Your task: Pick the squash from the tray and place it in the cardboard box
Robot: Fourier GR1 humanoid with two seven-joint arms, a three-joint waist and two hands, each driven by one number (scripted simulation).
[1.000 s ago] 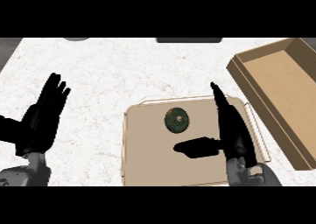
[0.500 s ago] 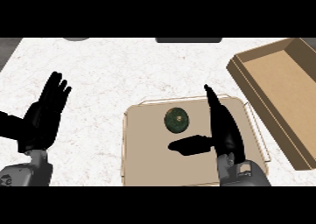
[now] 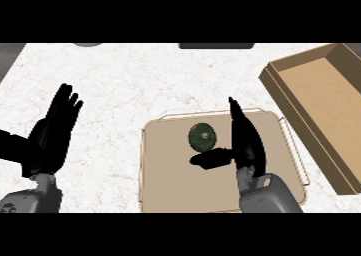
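Note:
A small round dark green squash lies on the tan tray, in its upper middle part. My right hand stands edge-on over the tray just right of the squash, fingers straight and pointing away, thumb sticking out left below the squash; it is open and holds nothing. The open cardboard box lies at the right, long and angled, with nothing visible inside. My left hand rests open at the left over the white counter, fingers up.
The white speckled counter spreads around the tray. A grey round object and a dark flat object peek in at the far edge. The tray's right rim lies close to the box's near wall.
My right hand has slid left across the tray, closing in on the squash. The left hand has barely shifted, and the squash has stayed put.

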